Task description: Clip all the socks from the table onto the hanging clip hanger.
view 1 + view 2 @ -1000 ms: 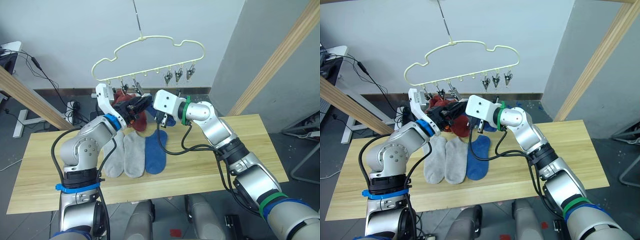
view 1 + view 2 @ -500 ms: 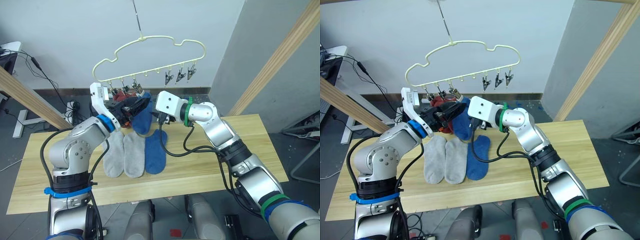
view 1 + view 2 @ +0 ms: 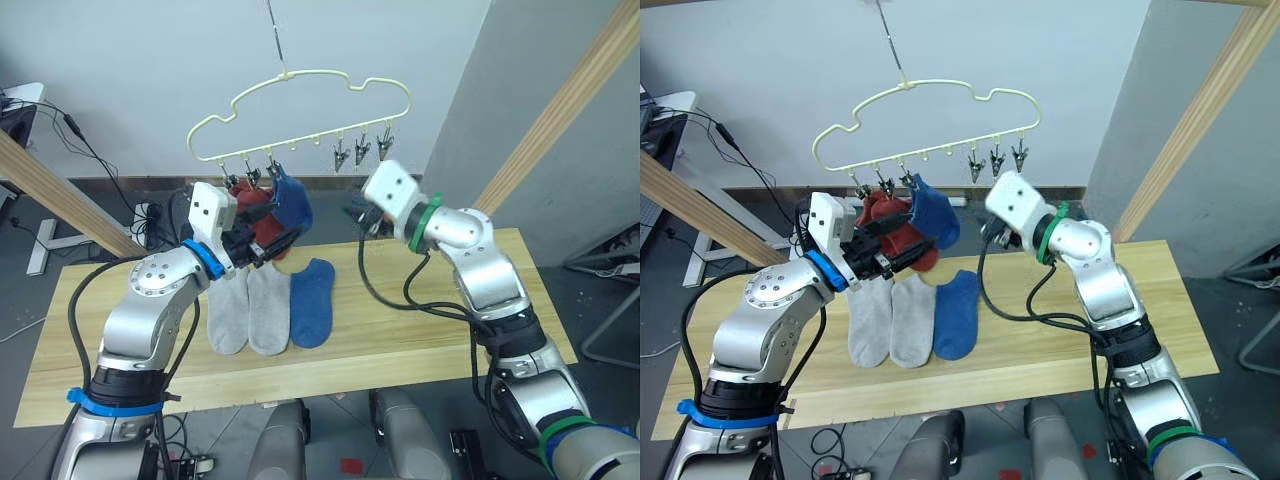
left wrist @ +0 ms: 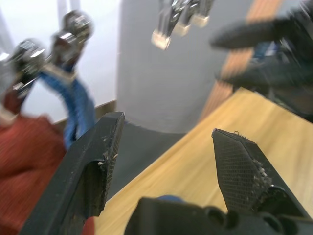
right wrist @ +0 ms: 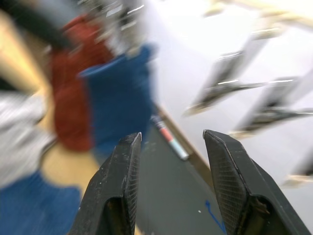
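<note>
Blue sock (image 3: 291,205) clipped on clip hanger (image 3: 300,118) — left hand (image 3: 272,243) and right hand (image 5: 171,196) both part open, empty; three socks (image 3: 270,308) on desk (image 3: 420,330).

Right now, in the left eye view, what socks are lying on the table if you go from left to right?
First grey sock → second grey sock → blue sock, side by side on the table.

Our head eyes look down over the table (image 3: 420,340), while both wrist cameras sit close, sharing the hanging blue sock (image 5: 120,98).
</note>
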Controlling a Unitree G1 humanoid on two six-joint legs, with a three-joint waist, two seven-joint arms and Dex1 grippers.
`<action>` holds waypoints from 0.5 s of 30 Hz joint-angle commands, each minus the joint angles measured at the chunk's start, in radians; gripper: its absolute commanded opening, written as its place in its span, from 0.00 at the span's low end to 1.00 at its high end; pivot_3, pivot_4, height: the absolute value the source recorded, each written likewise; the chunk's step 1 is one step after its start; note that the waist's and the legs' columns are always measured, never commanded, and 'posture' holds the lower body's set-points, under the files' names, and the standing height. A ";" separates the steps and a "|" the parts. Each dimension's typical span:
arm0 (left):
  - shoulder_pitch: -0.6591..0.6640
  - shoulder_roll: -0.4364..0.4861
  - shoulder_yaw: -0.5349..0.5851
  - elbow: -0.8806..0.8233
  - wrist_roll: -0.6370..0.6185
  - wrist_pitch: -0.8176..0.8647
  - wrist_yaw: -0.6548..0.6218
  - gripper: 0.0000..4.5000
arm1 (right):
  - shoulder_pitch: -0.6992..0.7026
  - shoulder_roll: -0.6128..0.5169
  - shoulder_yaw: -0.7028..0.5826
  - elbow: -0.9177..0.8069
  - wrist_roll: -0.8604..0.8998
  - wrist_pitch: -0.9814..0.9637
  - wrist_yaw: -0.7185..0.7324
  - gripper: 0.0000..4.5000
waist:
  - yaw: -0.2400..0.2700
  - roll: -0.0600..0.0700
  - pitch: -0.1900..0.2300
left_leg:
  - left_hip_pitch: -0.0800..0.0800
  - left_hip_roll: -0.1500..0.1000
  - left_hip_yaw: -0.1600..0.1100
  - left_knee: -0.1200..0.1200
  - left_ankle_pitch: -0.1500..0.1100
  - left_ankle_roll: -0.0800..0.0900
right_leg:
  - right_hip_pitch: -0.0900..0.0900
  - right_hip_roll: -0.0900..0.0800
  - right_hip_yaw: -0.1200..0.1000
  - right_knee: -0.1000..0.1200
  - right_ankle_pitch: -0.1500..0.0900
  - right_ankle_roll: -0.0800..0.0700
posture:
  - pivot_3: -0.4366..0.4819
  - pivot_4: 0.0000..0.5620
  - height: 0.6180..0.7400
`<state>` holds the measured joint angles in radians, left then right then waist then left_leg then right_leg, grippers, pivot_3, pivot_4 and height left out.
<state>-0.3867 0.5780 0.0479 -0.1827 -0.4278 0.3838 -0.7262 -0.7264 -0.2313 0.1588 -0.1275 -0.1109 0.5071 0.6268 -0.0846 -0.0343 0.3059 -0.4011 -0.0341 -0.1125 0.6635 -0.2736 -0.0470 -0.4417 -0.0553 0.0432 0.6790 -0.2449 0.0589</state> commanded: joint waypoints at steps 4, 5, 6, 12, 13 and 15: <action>-0.046 0.028 0.050 -0.054 -0.101 0.063 -0.064 0.72 | -0.021 0.039 -0.024 -0.077 0.056 0.103 -0.064 0.46 | 0.000 0.000 0.000 | 0.000 0.001 0.000 0.000 0.000 0.000 | 0.000 0.000 -0.001 0.000 0.000 0.000 | 0.39 0.52 1.00; -0.054 0.031 0.052 -0.054 -0.102 0.068 -0.066 0.72 | -0.028 0.042 -0.025 -0.073 0.061 0.108 -0.070 0.46 | 0.000 0.000 0.000 | 0.000 0.001 0.000 0.000 0.000 0.000 | 0.000 0.001 -0.001 0.000 0.000 0.000 | 0.39 0.52 1.00; -0.063 0.035 0.052 -0.054 -0.101 0.070 -0.067 0.72 | -0.037 0.047 -0.029 -0.068 0.069 0.114 -0.078 0.46 | 0.000 0.000 0.000 | 0.000 0.001 0.000 0.000 0.000 0.000 | 0.000 0.001 -0.001 0.000 0.000 0.000 | 0.40 0.52 1.00; -0.098 0.037 0.046 -0.071 -0.096 0.099 -0.048 0.72 | -0.095 0.075 -0.037 -0.021 0.097 0.150 -0.119 0.46 | -0.001 0.000 0.000 | 0.000 0.001 0.001 0.000 0.000 0.000 | 0.000 0.002 -0.001 0.000 0.000 0.000 | 0.41 0.52 1.00; -0.097 0.036 0.046 -0.067 -0.092 0.097 -0.049 0.72 | -0.107 0.084 -0.034 -0.010 0.105 0.158 -0.124 0.46 | -0.001 0.000 0.000 | 0.000 0.001 0.001 0.000 0.000 0.000 | 0.000 0.002 -0.001 0.000 0.000 0.000 | 0.41 0.52 1.00; -0.098 0.034 0.048 -0.061 -0.088 0.096 -0.049 0.72 | -0.125 0.094 -0.030 0.006 0.116 0.166 -0.131 0.46 | -0.002 0.000 0.000 | 0.000 0.001 0.001 0.000 0.000 0.000 | 0.000 0.002 -0.001 0.000 0.000 0.000 | 0.41 0.52 1.00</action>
<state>-0.4792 0.6077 0.0771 -0.2207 -0.5096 0.4899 -0.7750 -0.8241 -0.1456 0.1394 -0.1075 -0.0151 0.6722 0.5084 -0.0863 -0.0342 0.3059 -0.4009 -0.0329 -0.1117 0.6634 -0.2737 -0.0468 -0.4421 -0.0537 0.0427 0.6788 -0.2447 0.0585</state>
